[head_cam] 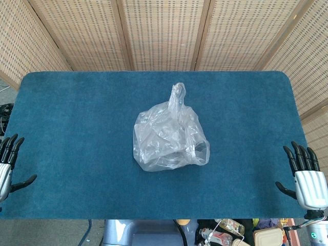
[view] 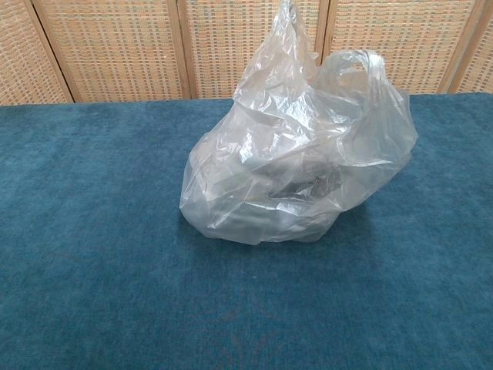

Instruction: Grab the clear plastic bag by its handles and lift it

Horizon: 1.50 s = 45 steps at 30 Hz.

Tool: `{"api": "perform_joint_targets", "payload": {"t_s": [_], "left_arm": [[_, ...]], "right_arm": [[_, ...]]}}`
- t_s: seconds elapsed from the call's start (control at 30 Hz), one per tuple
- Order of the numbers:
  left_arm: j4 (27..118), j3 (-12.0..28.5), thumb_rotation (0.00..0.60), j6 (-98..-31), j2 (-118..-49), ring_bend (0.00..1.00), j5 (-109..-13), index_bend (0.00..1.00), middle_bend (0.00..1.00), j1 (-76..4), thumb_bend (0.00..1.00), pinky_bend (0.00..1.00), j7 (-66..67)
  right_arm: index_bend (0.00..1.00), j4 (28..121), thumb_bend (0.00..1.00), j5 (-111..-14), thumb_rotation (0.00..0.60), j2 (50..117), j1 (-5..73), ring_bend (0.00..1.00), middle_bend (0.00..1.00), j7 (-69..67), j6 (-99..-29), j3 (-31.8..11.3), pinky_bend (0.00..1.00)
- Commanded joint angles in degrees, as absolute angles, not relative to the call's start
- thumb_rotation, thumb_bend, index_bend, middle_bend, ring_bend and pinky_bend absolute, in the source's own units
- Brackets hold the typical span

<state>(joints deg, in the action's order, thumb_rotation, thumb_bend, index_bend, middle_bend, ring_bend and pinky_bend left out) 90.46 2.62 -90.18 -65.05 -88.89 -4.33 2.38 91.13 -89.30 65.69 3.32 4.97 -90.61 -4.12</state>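
Head view: left hand [head_cam: 7, 166] and right hand [head_cam: 306, 177] flank the clear plastic bag [head_cam: 169, 136] (untouched), fingers apparently spread, holding nothing.

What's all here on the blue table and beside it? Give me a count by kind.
Clear plastic bag: 1
Robot hands: 2, the left hand and the right hand, both open at the table's edges
Total: 3

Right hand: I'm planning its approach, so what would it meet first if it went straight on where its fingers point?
Probably the woven screen behind the table: the right hand points up along the table edge, well clear of the clear plastic bag.
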Motion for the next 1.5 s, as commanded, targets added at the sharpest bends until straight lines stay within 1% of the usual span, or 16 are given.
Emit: {"api": "perform_joint_targets", "payload": {"t_s": [0.03, 0.27, 0.33, 0.4, 0.53, 0.6, 0.73, 0.8, 0.93, 1.1, 1.3, 1.5], "left_arm": [[90.73, 2.61, 0.600, -89.42, -64.93, 0.00, -88.14, 0.00, 0.00, -4.42, 0.01, 0.00, 2.53], [91.10, 2.69, 0.600, -88.64, -65.11, 0.00, -87.68, 0.00, 0.00, -4.67, 0.01, 0.00, 3.49], [91.22, 2.77, 0.600, -88.66, -64.96, 0.00, -87.70, 0.00, 0.00, -4.71, 0.01, 0.00, 3.56], [91.34, 2.93, 0.600, -88.81, -64.75, 0.00, -87.69, 0.00, 0.00, -4.71, 0.01, 0.00, 3.18], [91.69, 3.39, 0.600, -89.00, -64.20, 0.00, -87.34, 0.00, 0.00, -4.74, 0.01, 0.00, 2.09], [92.01, 3.44, 0.600, -88.42, -63.92, 0.00, -86.94, 0.00, 0.00, -4.89, 0.01, 0.00, 1.87], [92.77, 3.87, 0.600, -87.62, -63.53, 0.00, -85.82, 0.00, 0.00, -5.17, 0.01, 0.00, 2.22], [93.03, 4.14, 0.600, -87.85, -63.50, 0.00, -85.57, 0.00, 0.00, -5.15, 0.01, 0.00, 2.58], [93.43, 4.33, 0.600, -87.68, -63.67, 0.00, -84.75, 0.00, 0.00, -5.08, 0.01, 0.00, 3.39], [93.27, 4.70, 0.600, -86.78, -63.91, 0.00, -83.61, 0.00, 0.00, -5.43, 0.01, 0.00, 3.97], [93.13, 5.27, 0.600, -86.46, -63.85, 0.00, -82.83, 0.00, 0.00, -5.67, 0.01, 0.00, 3.43], [92.89, 5.42, 0.600, -85.84, -63.87, 0.00, -82.37, 0.00, 0.00, -5.94, 0.01, 0.00, 3.22]], "right_arm": [[0.00, 91.43, 0.00, -89.21, 0.600, 65.28, 3.52, 0.00, 0.00, 4.45, -90.04, -4.10, 0.00], [0.00, 91.62, 0.00, -89.22, 0.600, 64.84, 3.76, 0.00, 0.00, 3.66, -88.80, -3.66, 0.00], [0.00, 92.44, 0.00, -89.64, 0.600, 64.42, 4.19, 0.00, 0.00, 1.09, -87.83, -3.34, 0.00], [0.00, 94.28, 0.00, -90.25, 0.600, 63.32, 5.28, 0.00, 0.00, -5.14, -85.30, -2.64, 0.00], [0.00, 97.59, 0.00, -92.53, 0.600, 57.84, 10.61, 0.00, 0.01, -23.47, -76.04, -1.43, 0.00], [0.01, 97.36, 0.00, -95.51, 0.600, 54.08, 14.75, 0.00, 0.03, -34.67, -71.38, -1.14, 0.00], [0.01, 96.89, 0.00, -101.77, 0.600, 49.45, 21.75, 0.00, 0.05, -52.42, -65.46, 0.25, 0.00], [0.01, 96.36, 0.00, -104.33, 0.600, 48.19, 25.07, 0.00, 0.05, -59.31, -63.32, 0.91, 0.00], [0.01, 95.82, 0.00, -106.81, 0.600, 48.29, 31.41, 0.00, 0.05, -69.37, -59.16, 1.21, 0.00], [0.08, 93.97, 0.00, -107.14, 0.600, 50.58, 37.55, 0.00, 0.11, -80.06, -55.85, 1.21, 0.04], [0.13, 93.02, 0.00, -107.61, 0.600, 53.12, 43.46, 0.01, 0.15, -87.77, -53.58, 1.48, 0.04], [0.16, 93.64, 0.00, -107.49, 0.600, 53.79, 47.07, 0.04, 0.19, -89.84, -52.11, 1.16, 0.04]]}}
